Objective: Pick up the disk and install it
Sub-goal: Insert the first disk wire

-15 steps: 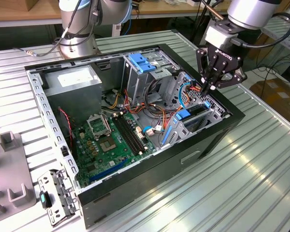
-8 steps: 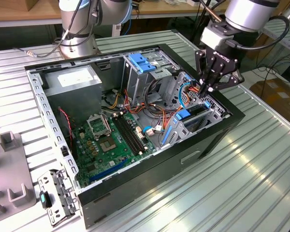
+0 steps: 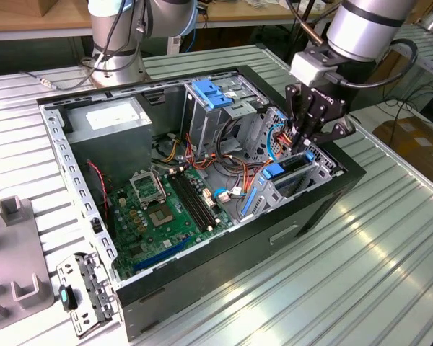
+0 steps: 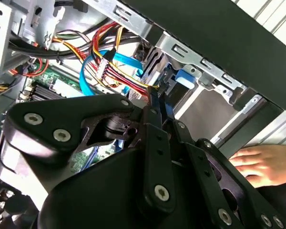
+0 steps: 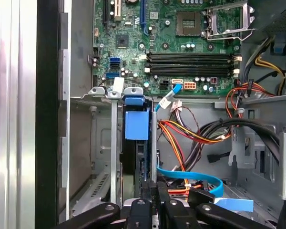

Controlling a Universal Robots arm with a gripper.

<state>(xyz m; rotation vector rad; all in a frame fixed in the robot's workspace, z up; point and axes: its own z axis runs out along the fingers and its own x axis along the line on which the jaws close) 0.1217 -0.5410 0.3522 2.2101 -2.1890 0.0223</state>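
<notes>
Blue-railed disk (image 5: pixel 136 125) upright in grey cage (image 5: pixel 113 143), hand (image 5: pixel 152 193) seemingly pinching a cable end; cables (image 5: pixel 190 136) beside

Ribbed metal table under bright light.
A wooden bench (image 3: pixel 29 21) stood behind the table (image 3: pixel 361 259); a cardboard box (image 3: pixel 415 140) lay beyond its edge.

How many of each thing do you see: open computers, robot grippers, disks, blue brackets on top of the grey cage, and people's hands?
open computer: 1
gripper: 1
disk: 1
blue bracket: 1
hand: 1
Total: 5
</notes>
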